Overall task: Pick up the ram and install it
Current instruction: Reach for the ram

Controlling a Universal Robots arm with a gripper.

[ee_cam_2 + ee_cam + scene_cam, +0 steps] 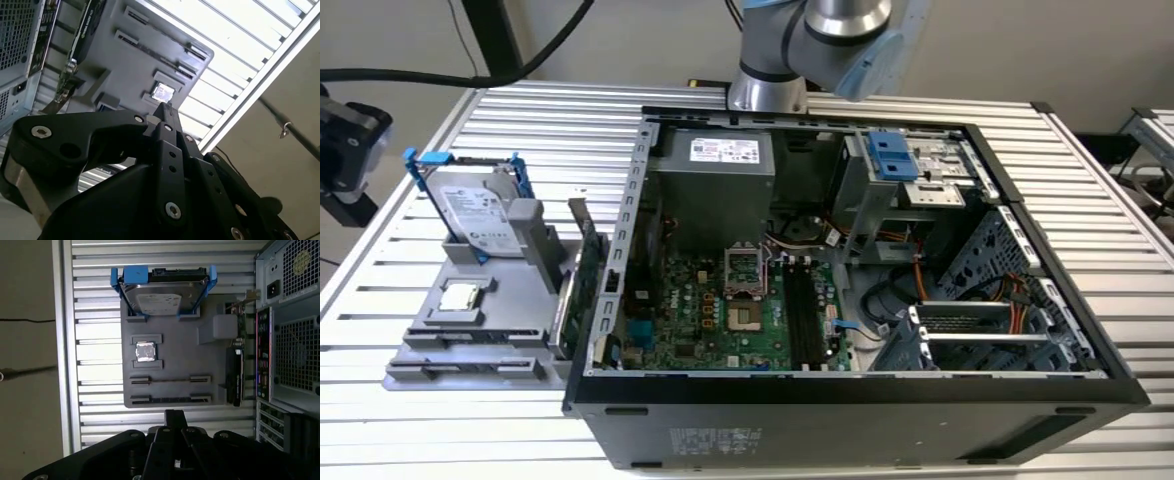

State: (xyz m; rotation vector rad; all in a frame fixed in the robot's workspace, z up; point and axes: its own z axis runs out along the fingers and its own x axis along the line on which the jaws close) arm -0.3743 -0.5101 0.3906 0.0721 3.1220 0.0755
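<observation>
The ram (170, 399) shows as a thin dark strip standing on edge in a slot of the grey parts tray (172, 347), near the tray's edge closest to my gripper. In both wrist views my gripper (173, 414) hangs off the table beside that tray. Its black fingers (165, 107) are shut together with nothing between them. They are well apart from the ram. In the exterior view, the black motherboard slots (803, 315) lie inside the open computer case (854, 385), and the tray (467, 345) stands at the case's left.
On the tray stand a hard drive in a blue frame (470, 210), a small square silver processor chip (459, 297) and a green expansion card (591, 262) against the case. The arm's base (767, 85) rises behind the case. The ribbed metal table (534, 120) carries everything.
</observation>
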